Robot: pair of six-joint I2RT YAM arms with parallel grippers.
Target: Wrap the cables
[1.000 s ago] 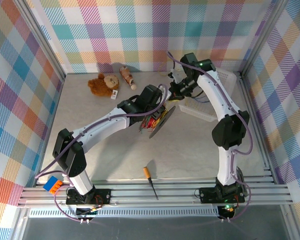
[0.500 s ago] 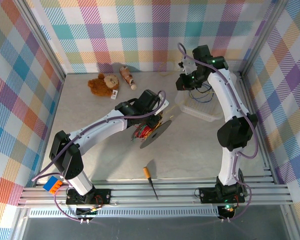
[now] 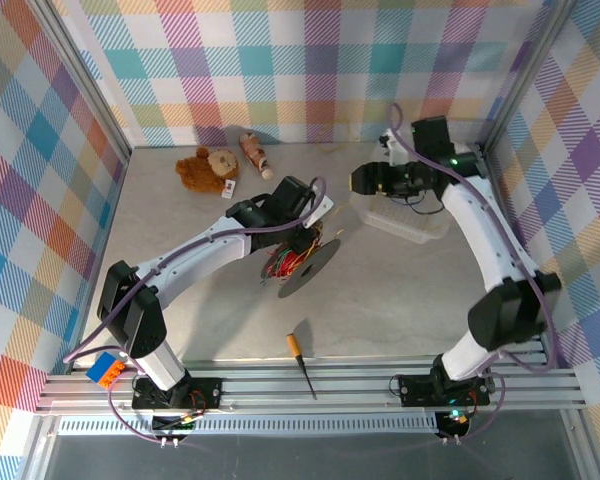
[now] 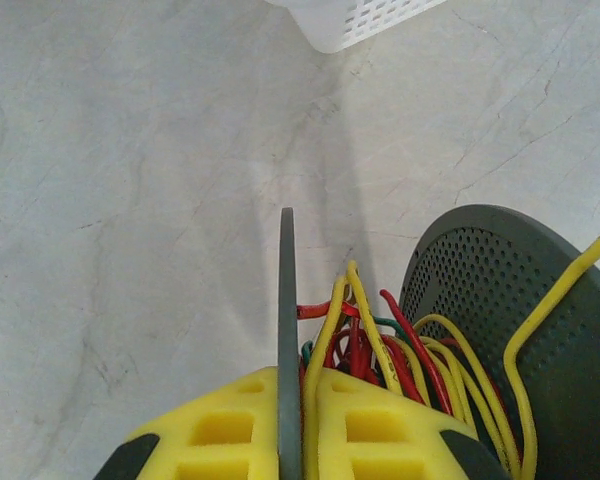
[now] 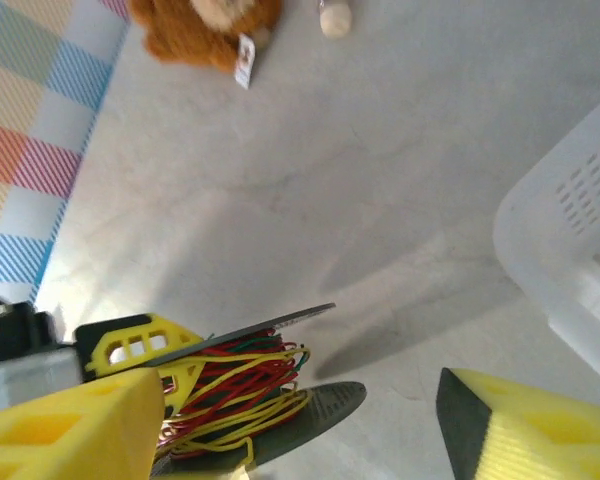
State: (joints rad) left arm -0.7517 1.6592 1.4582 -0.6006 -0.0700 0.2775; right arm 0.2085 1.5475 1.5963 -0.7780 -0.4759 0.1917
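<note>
The left tool (image 4: 290, 405) is clenched on the thin rim of one dark grey disc of a reel (image 3: 298, 265). The reel stands tilted near the middle of the pale, marble-patterned worktop (image 3: 200, 300). The tool's yellow pads (image 4: 220, 430) press against either side of that rim.

The cables (image 4: 432, 352), thin yellow wires, lie in loose turns between the reel's two discs, tangled with red and green wires (image 4: 400, 345). In the left wrist view, one yellow strand arcs out across the perforated face of the second disc toward the right edge of the picture.

The right tool (image 3: 365, 181) hangs released by the left end of a white slotted basket (image 3: 405, 222), apart from the reel. In its own wrist view, its two yellow fingers (image 5: 70, 425) stand wide apart. The wound reel and the left tool show low between them, with the basket's corner at the right.

A brown teddy bear (image 3: 206, 168) and a small toy figure (image 3: 253, 155) lie side by side at the far edge of the worktop, near the checked back wall (image 3: 310, 60). A screwdriver (image 3: 300, 363) with an orange handle rests near the front edge, well apart from the reel.
</note>
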